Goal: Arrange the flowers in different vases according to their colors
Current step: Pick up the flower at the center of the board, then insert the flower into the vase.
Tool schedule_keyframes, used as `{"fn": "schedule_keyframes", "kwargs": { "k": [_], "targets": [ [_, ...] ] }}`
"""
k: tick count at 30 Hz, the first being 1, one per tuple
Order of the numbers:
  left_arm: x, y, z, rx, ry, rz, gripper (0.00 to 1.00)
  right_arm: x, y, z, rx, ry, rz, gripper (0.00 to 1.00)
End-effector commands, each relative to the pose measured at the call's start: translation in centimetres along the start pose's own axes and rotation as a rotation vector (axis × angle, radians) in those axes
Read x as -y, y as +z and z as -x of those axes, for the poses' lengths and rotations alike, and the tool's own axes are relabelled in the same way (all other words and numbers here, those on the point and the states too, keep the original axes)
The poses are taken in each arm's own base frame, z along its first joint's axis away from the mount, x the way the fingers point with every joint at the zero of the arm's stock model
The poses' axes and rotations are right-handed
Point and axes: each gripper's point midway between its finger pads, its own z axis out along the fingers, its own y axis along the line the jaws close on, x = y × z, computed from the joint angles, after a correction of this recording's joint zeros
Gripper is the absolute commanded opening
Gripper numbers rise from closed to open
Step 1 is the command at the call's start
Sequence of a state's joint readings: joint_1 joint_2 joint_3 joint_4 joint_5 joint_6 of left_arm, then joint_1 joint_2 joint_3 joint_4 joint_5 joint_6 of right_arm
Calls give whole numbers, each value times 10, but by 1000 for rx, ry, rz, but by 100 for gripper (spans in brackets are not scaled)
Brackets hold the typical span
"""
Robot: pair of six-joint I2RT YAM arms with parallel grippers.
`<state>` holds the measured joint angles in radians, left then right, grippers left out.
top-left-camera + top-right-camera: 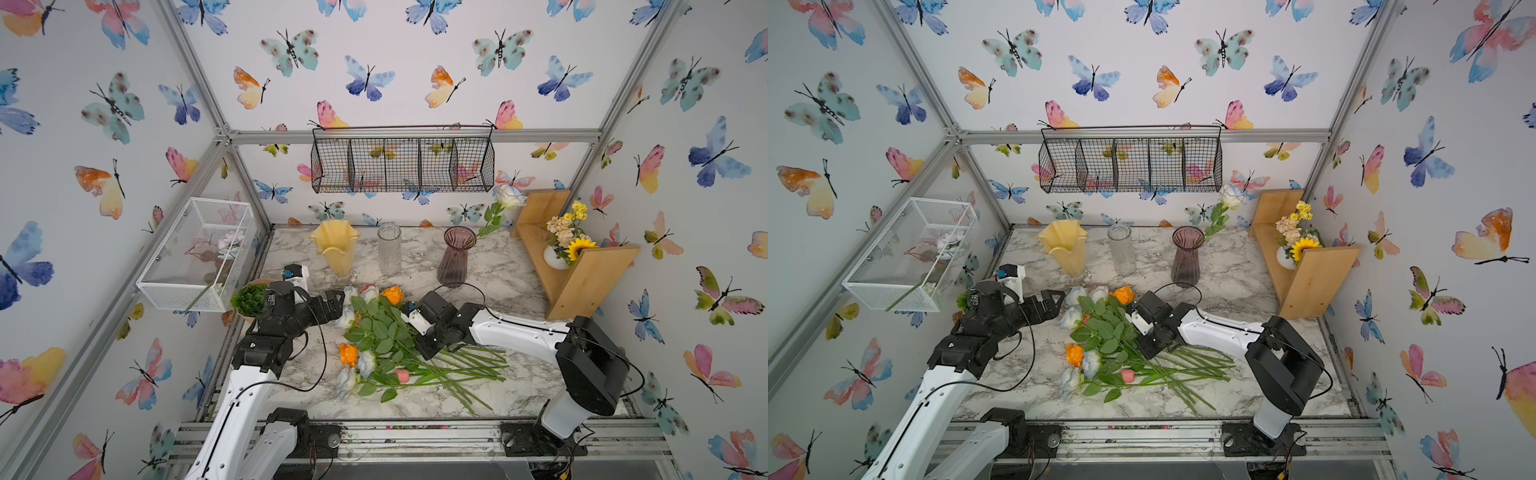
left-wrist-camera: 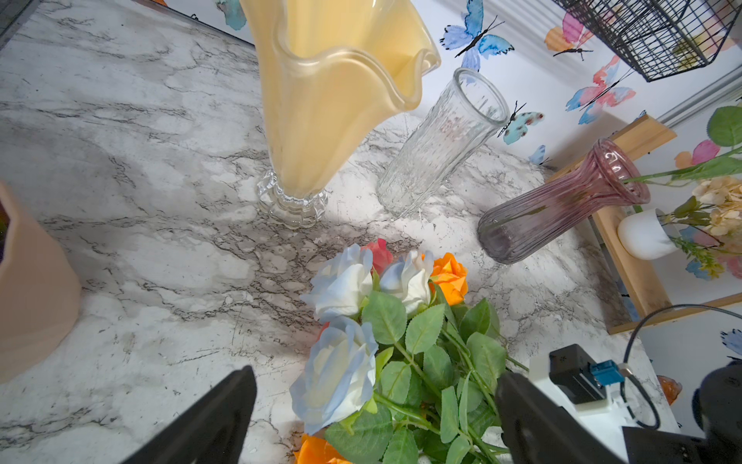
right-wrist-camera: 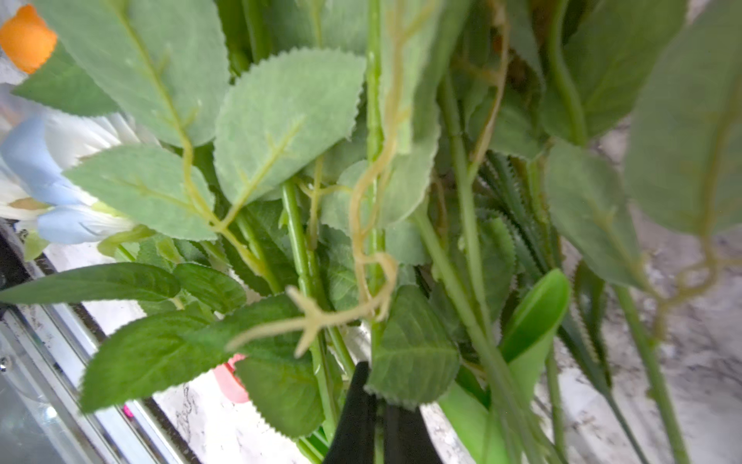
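Only in the right wrist view can the right gripper (image 3: 375, 385) be judged. There its black fingers (image 3: 353, 413) are seen pressed together on a green stem (image 3: 373, 120) among the leaves. Which bloom that stem carries cannot be told. In both top views these fingers are covered by the wrist and the foliage.

The left gripper (image 2: 375, 373) is shown in the left wrist view with its fingers spread wide and nothing gripped, poised over the white blooms at the heap's end.

The flowers (image 1: 382, 345) are laid in one heap in the middle of the table (image 1: 498, 270). The white, orange and pink blooms are mixed at the end nearer the left arm, and the stems are fanned toward the right arm. The pink blooms are largely buried under leaves.

At the back, the yellow vase (image 1: 334, 249), clear vase (image 1: 389, 249) and purple vase (image 1: 455, 259) are stood upright in a row. One white rose (image 1: 509, 197) is held in the purple vase, leaning over its rim toward the shelf (image 1: 582, 282).

On the shelf a white pot (image 1: 555, 257) with a sunflower bouquet is seen. A pale bloom and a stem are made out dimly through the white basket (image 1: 166, 286) on the side wall. The succulent (image 1: 249, 299) is partly hidden behind the left arm.
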<state>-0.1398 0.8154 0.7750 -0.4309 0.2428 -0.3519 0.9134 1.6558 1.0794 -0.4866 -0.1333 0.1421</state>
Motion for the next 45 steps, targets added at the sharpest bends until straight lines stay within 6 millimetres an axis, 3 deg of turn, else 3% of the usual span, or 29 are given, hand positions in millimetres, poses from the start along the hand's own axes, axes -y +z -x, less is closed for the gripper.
{"fn": "schedule_keyframes", "kwargs": {
  "k": [1, 7, 14, 18, 24, 27, 30, 33, 37, 41, 45],
  "targets": [
    [3, -3, 0, 9, 17, -10, 100, 9, -22, 11, 20, -82, -83, 2],
    [3, -3, 0, 12, 17, -9, 100, 14, -48, 31, 88, -138, -141, 2],
    [3, -3, 0, 12, 17, -9, 100, 18, -94, 75, 306, -140, -199, 2],
    [3, -3, 0, 12, 15, -11, 99, 37, -147, 114, 499, -72, -232, 2],
    [3, -3, 0, 11, 16, -10, 99, 74, -262, 179, 938, 30, -315, 2],
    [3, -3, 1, 14, 17, -9, 99, 87, -315, 202, 1129, 35, -419, 2],
    [2, -4, 1, 17, 14, -5, 99, 109, -351, 219, 1256, 68, -475, 2],
    [2, -4, 1, 16, 13, -7, 99, 127, -372, 232, 1344, 95, -496, 2],
    [4, -2, -1, 5, 13, -16, 99, 146, -380, 240, 1443, 108, -543, 2],
    [4, 0, -2, -4, 13, -19, 99, 174, -368, 242, 1469, 151, -544, 2],
    [4, -1, -2, -1, 13, -18, 99, 189, -345, 241, 1463, 158, -557, 2]
  ]
}}
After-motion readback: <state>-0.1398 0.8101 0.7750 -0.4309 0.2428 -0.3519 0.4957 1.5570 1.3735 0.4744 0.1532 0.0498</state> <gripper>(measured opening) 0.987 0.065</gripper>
